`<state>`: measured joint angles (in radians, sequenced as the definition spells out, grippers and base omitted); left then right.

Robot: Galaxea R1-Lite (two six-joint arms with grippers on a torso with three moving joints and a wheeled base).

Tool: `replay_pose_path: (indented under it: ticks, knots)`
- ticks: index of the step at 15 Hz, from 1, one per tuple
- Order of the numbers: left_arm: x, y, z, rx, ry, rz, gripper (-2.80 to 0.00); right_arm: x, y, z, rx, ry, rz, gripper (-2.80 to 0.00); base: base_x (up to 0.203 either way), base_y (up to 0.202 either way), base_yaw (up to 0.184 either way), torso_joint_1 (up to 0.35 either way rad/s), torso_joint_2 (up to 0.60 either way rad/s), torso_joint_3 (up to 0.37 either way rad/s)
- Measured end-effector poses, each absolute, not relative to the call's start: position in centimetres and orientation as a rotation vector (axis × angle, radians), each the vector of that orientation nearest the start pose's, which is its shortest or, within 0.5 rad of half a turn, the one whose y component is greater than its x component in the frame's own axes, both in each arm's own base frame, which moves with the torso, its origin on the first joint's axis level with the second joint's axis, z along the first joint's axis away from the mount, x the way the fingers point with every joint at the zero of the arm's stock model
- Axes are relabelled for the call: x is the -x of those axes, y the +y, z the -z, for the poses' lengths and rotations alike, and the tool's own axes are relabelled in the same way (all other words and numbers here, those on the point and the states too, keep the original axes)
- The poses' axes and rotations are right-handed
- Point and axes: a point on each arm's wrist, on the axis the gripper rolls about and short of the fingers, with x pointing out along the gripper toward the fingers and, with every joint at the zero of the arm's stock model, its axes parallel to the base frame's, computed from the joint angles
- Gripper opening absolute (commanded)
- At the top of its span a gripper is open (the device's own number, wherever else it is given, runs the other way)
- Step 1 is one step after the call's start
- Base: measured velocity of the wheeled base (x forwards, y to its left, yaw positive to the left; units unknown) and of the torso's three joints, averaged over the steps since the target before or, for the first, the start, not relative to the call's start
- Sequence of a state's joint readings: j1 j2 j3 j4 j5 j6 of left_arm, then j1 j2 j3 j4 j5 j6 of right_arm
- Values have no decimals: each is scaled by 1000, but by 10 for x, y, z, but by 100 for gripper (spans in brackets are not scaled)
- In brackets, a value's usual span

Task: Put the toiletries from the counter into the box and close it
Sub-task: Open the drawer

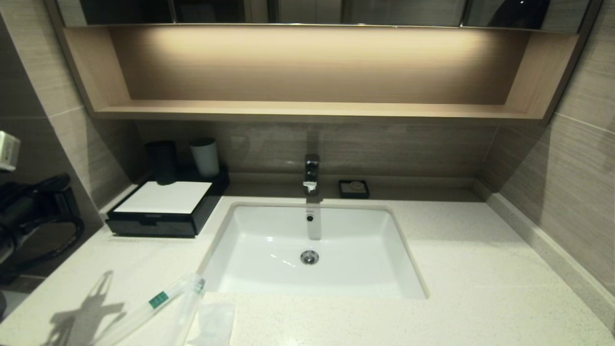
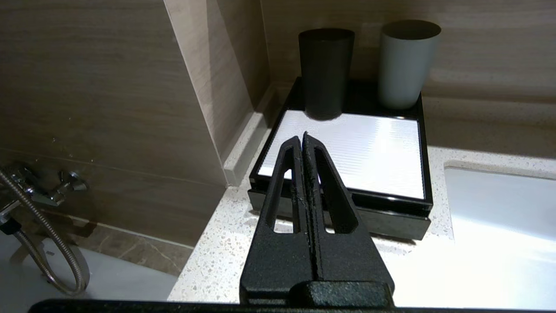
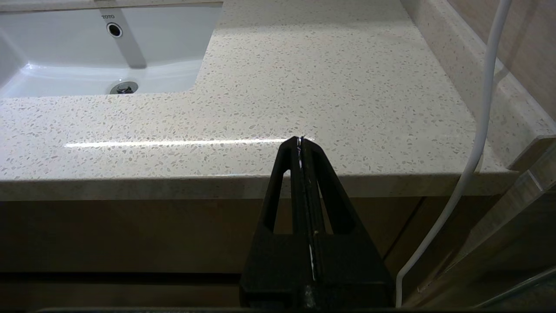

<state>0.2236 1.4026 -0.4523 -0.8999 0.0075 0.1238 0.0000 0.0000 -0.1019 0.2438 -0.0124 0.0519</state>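
Note:
The black box (image 1: 163, 206) with a white top panel stands at the counter's (image 1: 480, 269) back left, its drawer shut; it also shows in the left wrist view (image 2: 347, 165). Long clear-wrapped packets, one with a green label (image 1: 158, 300), lie at the front left of the counter, with a flat translucent sachet (image 1: 214, 324) beside them. My left gripper (image 2: 304, 137) is shut and empty, hovering above the counter in front of the box. My right gripper (image 3: 300, 140) is shut and empty, low before the counter's front edge, out of the head view.
A dark grey cup (image 1: 162, 161) and a pale grey cup (image 1: 205, 157) stand on the box's back. The white sink (image 1: 312, 250) with its faucet (image 1: 311, 174) fills the middle. A small black soap dish (image 1: 354, 188) sits behind it. A white cable (image 3: 473, 148) hangs at right.

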Motion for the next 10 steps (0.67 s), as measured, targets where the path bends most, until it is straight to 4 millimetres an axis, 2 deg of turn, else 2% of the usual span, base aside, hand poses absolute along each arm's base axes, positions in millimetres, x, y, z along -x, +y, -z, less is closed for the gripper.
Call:
replay_pose_path:
  ticks: [5,10]
  knots:
    - [-191,41,-181,-110,101,-214,-280,32,0,-78,-51,142,17,-280,0,0,0,0,0,0]
    - [-183,45,-177,-119,127,-263,-280,32,0,-78,-51,142,17,-280,0,0,0,0,0,0]
